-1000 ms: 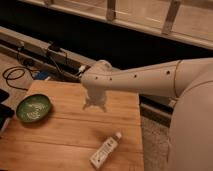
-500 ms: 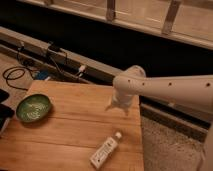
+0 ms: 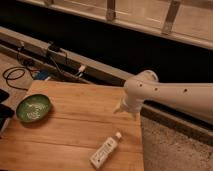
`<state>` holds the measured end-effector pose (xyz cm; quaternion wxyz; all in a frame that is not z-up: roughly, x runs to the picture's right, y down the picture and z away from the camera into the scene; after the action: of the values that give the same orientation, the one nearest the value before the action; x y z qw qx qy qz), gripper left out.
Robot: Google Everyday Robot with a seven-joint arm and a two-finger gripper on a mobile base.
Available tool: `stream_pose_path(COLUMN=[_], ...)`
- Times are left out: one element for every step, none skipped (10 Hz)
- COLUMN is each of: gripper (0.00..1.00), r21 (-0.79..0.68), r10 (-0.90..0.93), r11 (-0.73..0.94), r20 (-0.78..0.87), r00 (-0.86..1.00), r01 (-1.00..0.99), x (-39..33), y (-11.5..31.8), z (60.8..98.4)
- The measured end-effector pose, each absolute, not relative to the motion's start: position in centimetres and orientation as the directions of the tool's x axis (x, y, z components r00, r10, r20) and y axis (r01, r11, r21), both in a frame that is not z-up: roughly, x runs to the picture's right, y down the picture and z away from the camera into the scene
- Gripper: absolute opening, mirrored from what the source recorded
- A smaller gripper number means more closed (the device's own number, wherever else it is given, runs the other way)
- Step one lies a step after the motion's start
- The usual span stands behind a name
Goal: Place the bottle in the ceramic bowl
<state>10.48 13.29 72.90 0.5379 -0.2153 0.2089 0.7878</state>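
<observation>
The bottle [image 3: 105, 151] lies on its side on the wooden table [image 3: 75, 125], near the front right edge, its white cap pointing up and to the right. The green ceramic bowl [image 3: 33, 108] stands at the table's left side, with a pale pattern inside. My gripper [image 3: 126, 109] hangs at the end of the white arm [image 3: 175, 97], over the table's right edge, above and behind the bottle and far right of the bowl. It holds nothing that I can see.
A grey speckled surface [image 3: 170, 150] adjoins the table on the right. Cables and a power strip [image 3: 50, 55] lie behind the table along a dark ledge. A railing [image 3: 140, 15] runs across the back.
The arm has swung from the table's middle toward the right, and the gripper now hangs over the right edge. The bottle and the bowl have not moved.
</observation>
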Motion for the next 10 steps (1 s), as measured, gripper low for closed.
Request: stream_pose_path(gripper=[0.65, 0.65, 0.65, 0.65, 0.65, 0.65, 0.65, 0.65, 0.65, 0.65], r21=[0.099, 0.097, 0.099, 0.094, 0.108, 0.127, 0.142, 0.152, 0.164, 0.18], r10=[0.757, 0.753, 0.747, 0.734, 0.717, 0.702, 0.688, 0.674, 0.659, 0.638], r11=[-0.334, -0.333, -0.333, -0.346, -0.363, -0.378, -0.382, -0.384, -0.387, -0.387], r20=[-0.564, -0.572, -0.579, -0.593, -0.602, -0.606, -0.616, -0.628, -0.639, -0.656], r00=[-0.33, -0.326, -0.327, -0.332, -0.351, -0.373, -0.383, -0.389, -0.396, -0.404], r01=[-0.937, -0.938, -0.938, -0.934, -0.926, -0.917, -0.913, -0.911, -0.908, -0.904], x=[10.5, 9.9, 8.9, 7.4, 7.1, 7.5, 7.5, 7.3, 7.4, 7.6], y=[13.2, 13.4, 13.7, 14.6, 15.7, 16.6, 17.6, 18.5, 19.4, 20.6], z=[72.9, 72.8, 72.6, 72.4, 72.0, 71.9, 72.3, 72.9, 73.4, 73.9])
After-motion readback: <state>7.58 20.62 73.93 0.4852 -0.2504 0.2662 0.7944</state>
